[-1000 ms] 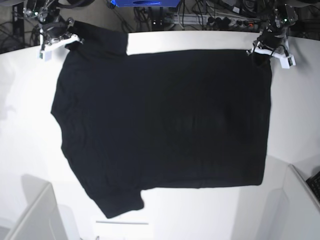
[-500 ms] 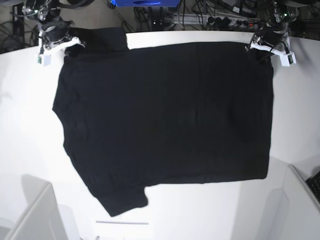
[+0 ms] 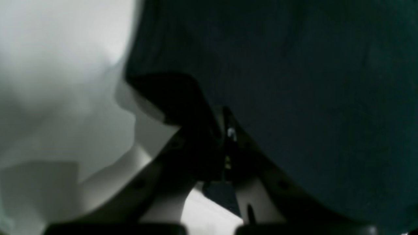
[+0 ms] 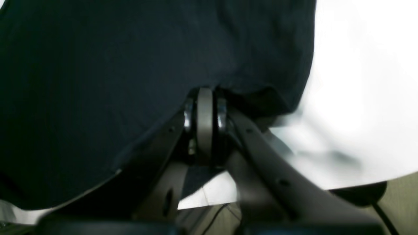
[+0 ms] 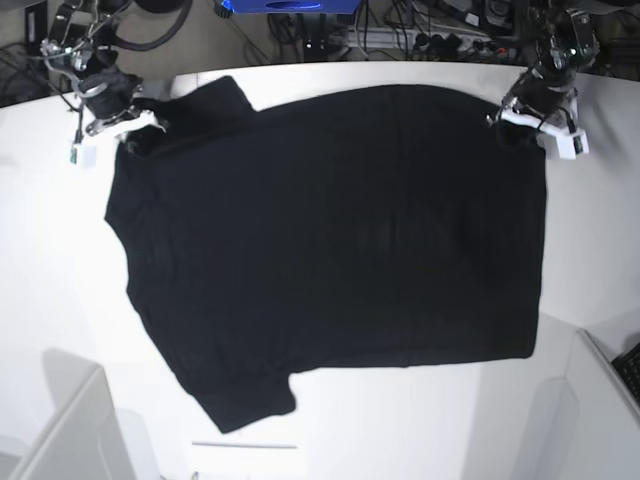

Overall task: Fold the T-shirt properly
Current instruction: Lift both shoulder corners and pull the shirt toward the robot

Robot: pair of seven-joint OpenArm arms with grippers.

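A white table (image 5: 60,250) fills the base view, with a clutter of dark cables (image 5: 420,30) and a blue object (image 5: 285,5) behind its far edge. No container is visible on the surface.

The T-shirt (image 5: 330,240) lies spread across the middle of the table with its far edge held up, plain black side up; no print shows. One sleeve points toward the near edge of the table, the other is at the far edge beside the left gripper. The hem runs along the shirt's side nearest the right gripper.

The right gripper (image 5: 125,125) sits at the shirt's far corner on the hem side. In the right wrist view its jaws are pressed together with black fabric (image 4: 130,65) pinched between them, so it is clamped on the T-shirt.

The left gripper (image 5: 530,110) sits at the shirt's other far corner, on the sleeve side. The left wrist view is dim and blurred; the jaws appear closed tight with the shirt's dark cloth (image 3: 294,81) draped over and around them, gripping the T-shirt.

A pale angled panel (image 5: 60,430) stands off the shirt's near sleeve.
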